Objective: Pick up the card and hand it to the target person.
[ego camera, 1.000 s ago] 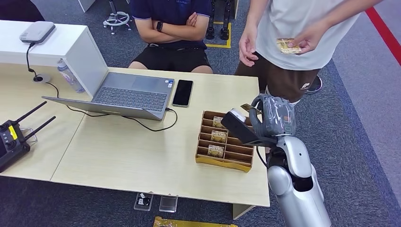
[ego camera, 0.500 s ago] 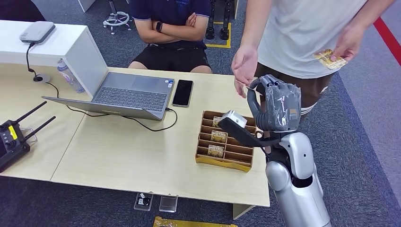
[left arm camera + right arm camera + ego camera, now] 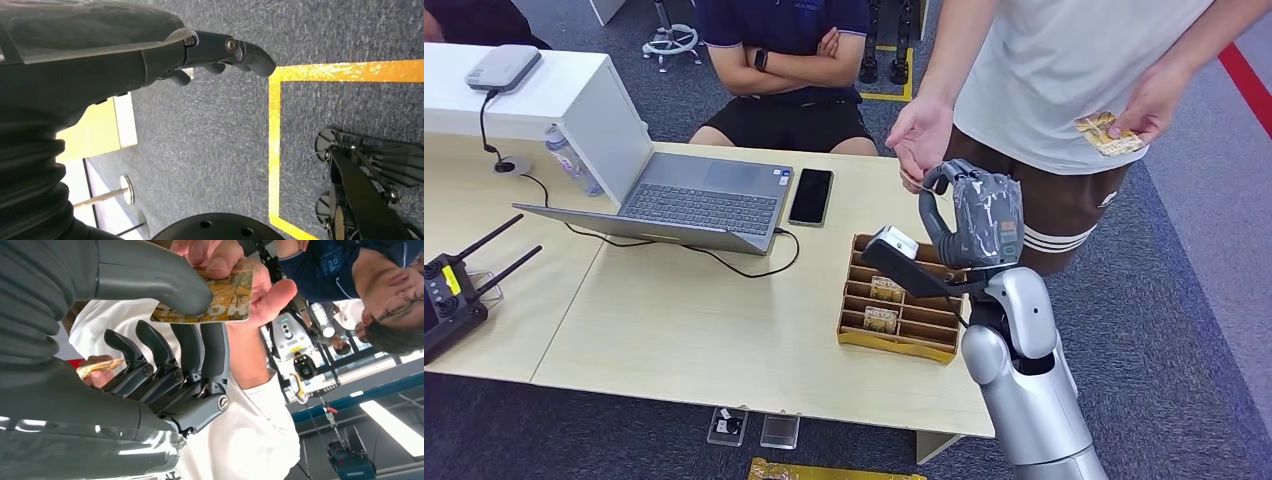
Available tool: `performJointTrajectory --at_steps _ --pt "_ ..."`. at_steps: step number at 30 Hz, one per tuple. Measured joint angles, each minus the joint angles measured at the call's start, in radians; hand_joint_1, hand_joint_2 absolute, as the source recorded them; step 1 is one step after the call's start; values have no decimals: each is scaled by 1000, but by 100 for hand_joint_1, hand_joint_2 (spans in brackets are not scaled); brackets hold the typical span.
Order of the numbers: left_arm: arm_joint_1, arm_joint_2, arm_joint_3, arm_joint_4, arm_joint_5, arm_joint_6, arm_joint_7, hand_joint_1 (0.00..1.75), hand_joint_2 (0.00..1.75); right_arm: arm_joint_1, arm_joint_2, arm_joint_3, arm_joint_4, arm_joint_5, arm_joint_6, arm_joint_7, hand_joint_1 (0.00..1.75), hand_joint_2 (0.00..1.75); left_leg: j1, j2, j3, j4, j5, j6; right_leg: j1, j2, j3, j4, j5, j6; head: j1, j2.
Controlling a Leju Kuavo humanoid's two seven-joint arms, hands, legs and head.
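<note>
Fingers (image 3: 200, 347) of the right hand (image 3: 977, 213) stand upright behind the gold patterned card (image 3: 210, 297), with the thick grey thumb pressing its face — the card is pinched between thumb and fingers. From the other side the standing person's hand (image 3: 921, 137) has closed on the same card, thumb on top and palm beneath, so both hold it at once.

Half a second ago that person's hand hung a little apart from the robot's raised hand; now the two meet, and the right hand has shifted toward ten o'clock, nearer the table edge. The person's other hand (image 3: 1152, 103) keeps a second gold card (image 3: 1108, 133) at about one o'clock from the robot's hand, roughly where it was.

Below the right hand, at seven o'clock, the brown slotted cardboard tray (image 3: 904, 335) sits on the pale wooden table (image 3: 694, 330), unchanged, with several cards in its slots.

Left hand (image 3: 150, 55) hangs over blue-grey carpet (image 3: 210, 150) — its dark fingers (image 3: 240, 50) extend loosely together, nothing in them.
</note>
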Motion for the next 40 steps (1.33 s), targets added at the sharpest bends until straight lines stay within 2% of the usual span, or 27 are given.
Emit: performJointTrajectory --at_steps 4,8,12,19,25,33,40 --pt "0 0 6 0 1 -16 -2 0 175 -6 5 0 20 -3 0 -1 36 175 0 0 0 0 0 0 0 0 0 0 0 0 0 0" --pt "0 0 6 0 0 -29 -2 0 175 -11 8 1 34 -5 -1 -3 3 175 0 0 0 0 0 0 0 0 0 0 0 0 0 0" --pt "0 0 7 0 4 -24 1 0 0 -14 8 1 43 -12 -4 -2 0 175 0 0 0 0 0 0 0 0 0 0 0 0 0 0" --pt "0 0 12 0 5 -10 8 0 0 -12 6 -1 36 -43 -19 -1 0 175 0 0 0 0 0 0 0 0 0 0 0 0 0 0" --pt "0 -2 14 0 4 0 16 0 0 21 -11 -47 -27 -168 -38 -36 0 175 0 0 0 0 0 0 0 0 0 0 0 0 0 0" --pt "1 -9 23 0 9 32 32 0 0 142 -62 -221 -136 -431 -103 -168 0 175 0 0 0 0 0 0 0 0 0 -1 0 0 1 0" --pt "3 -13 23 0 5 49 30 0 0 253 -104 -406 -161 -616 -86 -236 0 175 0 0 0 0 0 0 0 0 0 -1 0 0 0 0"
